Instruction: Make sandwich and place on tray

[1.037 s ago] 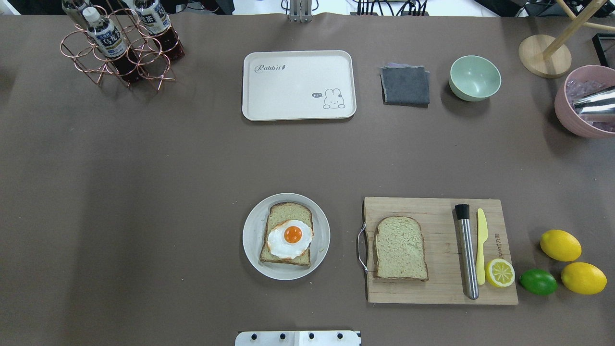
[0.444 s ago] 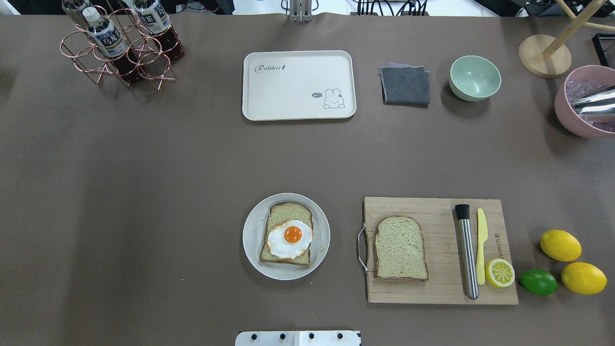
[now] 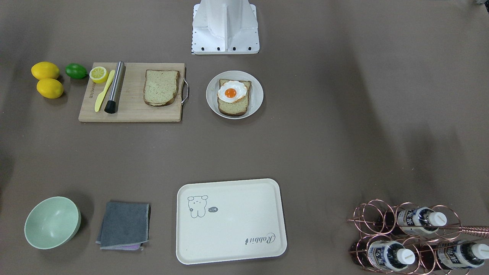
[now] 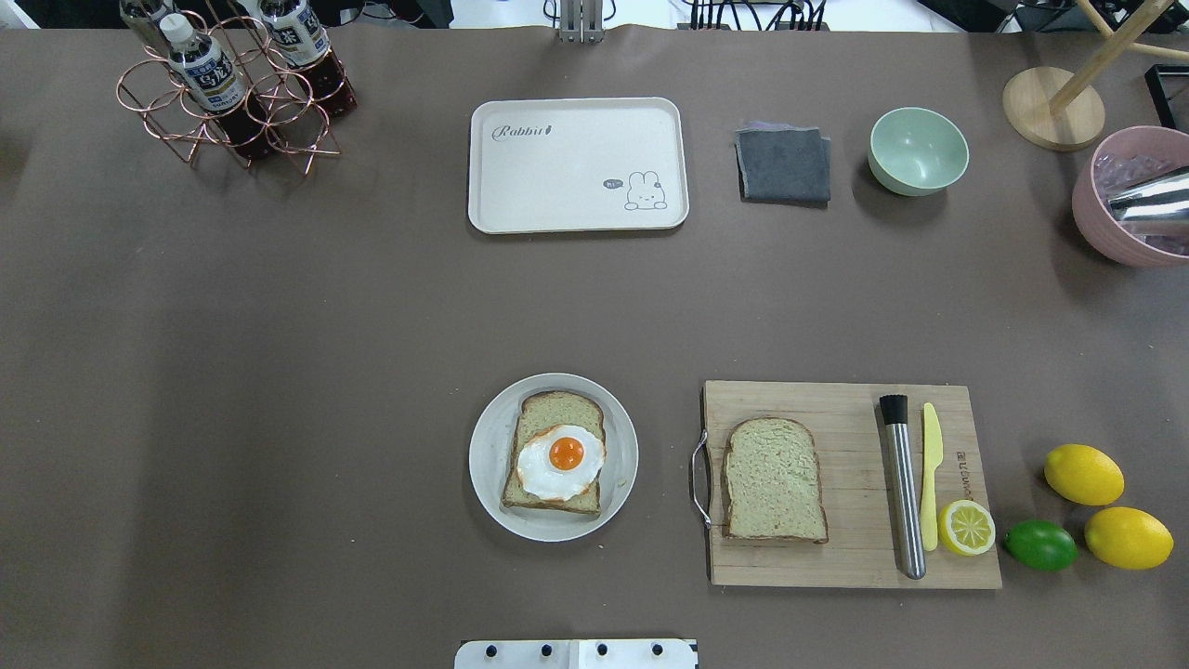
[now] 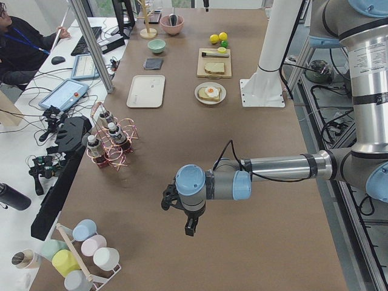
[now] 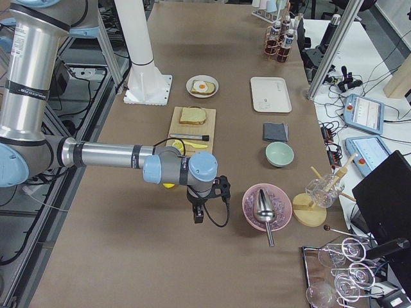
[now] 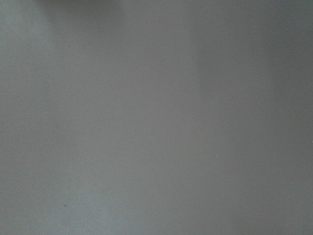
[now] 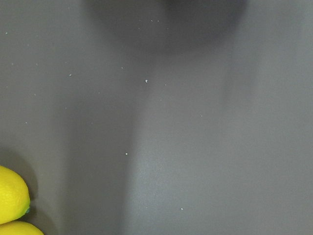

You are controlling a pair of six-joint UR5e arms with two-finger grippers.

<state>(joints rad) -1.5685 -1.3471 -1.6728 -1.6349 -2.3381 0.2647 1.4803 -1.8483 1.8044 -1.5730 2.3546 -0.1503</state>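
Observation:
One bread slice (image 4: 548, 409) lies on a round grey plate (image 4: 488, 455) with the fried egg (image 4: 561, 461) on top. The second slice (image 4: 774, 479) lies on the wooden cutting board (image 4: 845, 557) to the plate's right. The cream tray (image 4: 567, 177) sits bare at the table's far side. Both grippers are outside the overhead and front views. The left gripper (image 5: 190, 227) hangs over bare table far to the left. The right gripper (image 6: 198, 217) hangs beyond the lemons. I cannot tell whether either is open or shut.
A steel muddler (image 4: 903, 488), a yellow knife (image 4: 931, 474) and a half lemon (image 4: 966, 527) lie on the board. Two lemons (image 4: 1083, 474) and a lime (image 4: 1040, 544) lie to its right. A grey cloth (image 4: 784, 164), green bowl (image 4: 918, 150), pink bowl (image 4: 1105, 223) and bottle rack (image 4: 232, 88) line the far side.

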